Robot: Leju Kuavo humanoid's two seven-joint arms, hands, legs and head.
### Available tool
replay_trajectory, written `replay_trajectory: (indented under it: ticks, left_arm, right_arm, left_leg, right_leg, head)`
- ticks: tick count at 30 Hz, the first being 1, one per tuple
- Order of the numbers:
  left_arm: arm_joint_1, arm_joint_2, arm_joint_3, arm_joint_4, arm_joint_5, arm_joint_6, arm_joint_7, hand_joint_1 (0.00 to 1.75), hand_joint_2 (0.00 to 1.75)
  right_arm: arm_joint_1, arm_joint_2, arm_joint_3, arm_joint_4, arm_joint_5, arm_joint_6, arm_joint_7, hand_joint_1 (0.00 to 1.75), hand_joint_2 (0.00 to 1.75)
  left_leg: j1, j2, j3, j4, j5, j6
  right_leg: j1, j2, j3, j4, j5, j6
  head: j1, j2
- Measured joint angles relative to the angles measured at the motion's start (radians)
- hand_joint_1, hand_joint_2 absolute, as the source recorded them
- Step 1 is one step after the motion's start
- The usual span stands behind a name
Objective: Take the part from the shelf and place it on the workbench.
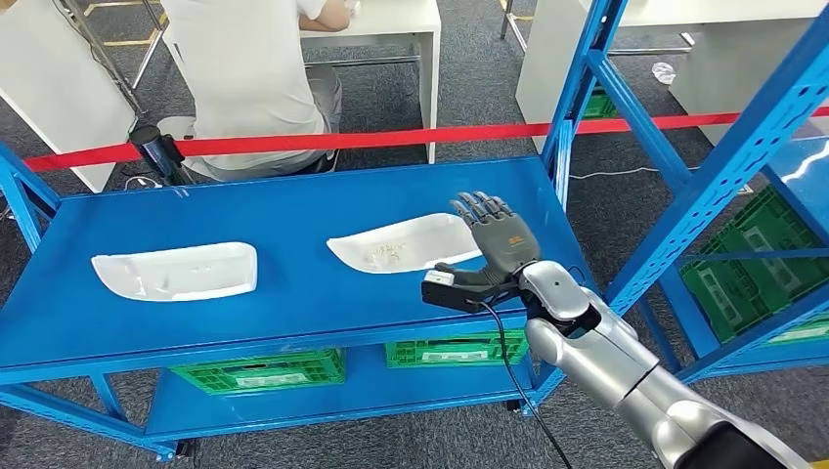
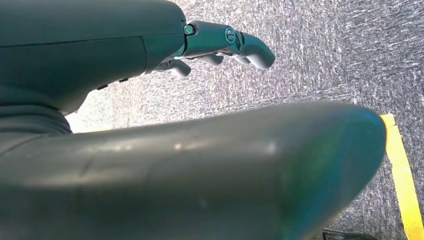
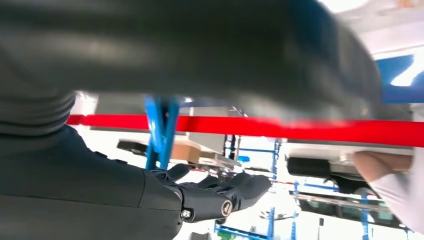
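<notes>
Right hand (image 1: 496,244) raised over blue shelf (image 1: 293,303), fingers spread and empty, just beside near end of right part (image 1: 406,244). Left part (image 1: 176,271) lying flat, well apart from it. Left hand (image 2: 220,47) over carpet, fingers loosely curled, holding nothing. Seated person (image 1: 249,78) beyond red tape (image 1: 391,139).

**Off-task surroundings**

Upper left of the head view: seated person in a white shirt (image 1: 249,78) at a white desk (image 1: 391,24). Across the upper middle: taut red barrier tape (image 1: 391,139). Bottom centre, under the blue surface: two green slatted plastic crates (image 1: 259,371). Right edge: more green crates (image 1: 753,264). Throughout: grey carpet floor (image 1: 606,210); strip of yellow floor tape (image 2: 400,175) at lower right of the left wrist view.
</notes>
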Motion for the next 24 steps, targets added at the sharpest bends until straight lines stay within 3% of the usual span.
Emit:
replay_trajectory:
  ticks: [9, 23, 24]
  left_arm:
    - [-0.005, -0.011, 0.007, 0.000, -0.002, -0.001, -0.002, 0.00, 0.00]
    - [-0.007, -0.014, 0.009, 0.000, -0.014, -0.001, 0.001, 0.00, 0.00]
    - [-0.008, -0.014, 0.009, 0.000, -0.014, -0.001, 0.001, 0.00, 0.00]
  right_arm:
    - [-0.068, 0.071, 0.050, 0.113, -0.010, 0.025, -0.050, 0.00, 1.75]
    - [-0.225, 0.149, 0.122, 0.448, -0.052, 0.011, -0.080, 0.00, 1.75]
    - [-0.239, 0.156, 0.125, 0.473, -0.056, 0.009, -0.077, 0.09, 1.75]
  left_leg:
    - [0.000, 0.000, 0.005, 0.000, -0.003, 0.013]
    - [0.000, 0.001, 0.006, 0.000, 0.000, 0.016]
    - [0.000, 0.001, 0.006, 0.000, 0.000, 0.016]
  right_leg:
    - [0.000, -0.001, 0.013, -0.016, 0.003, 0.014]
    - [0.000, -0.001, 0.014, -0.017, 0.006, 0.021]
    - [0.001, -0.001, 0.014, -0.017, 0.006, 0.021]
  head:
    - [0.000, 0.000]
    - [0.000, 0.000]
    - [0.000, 0.000]
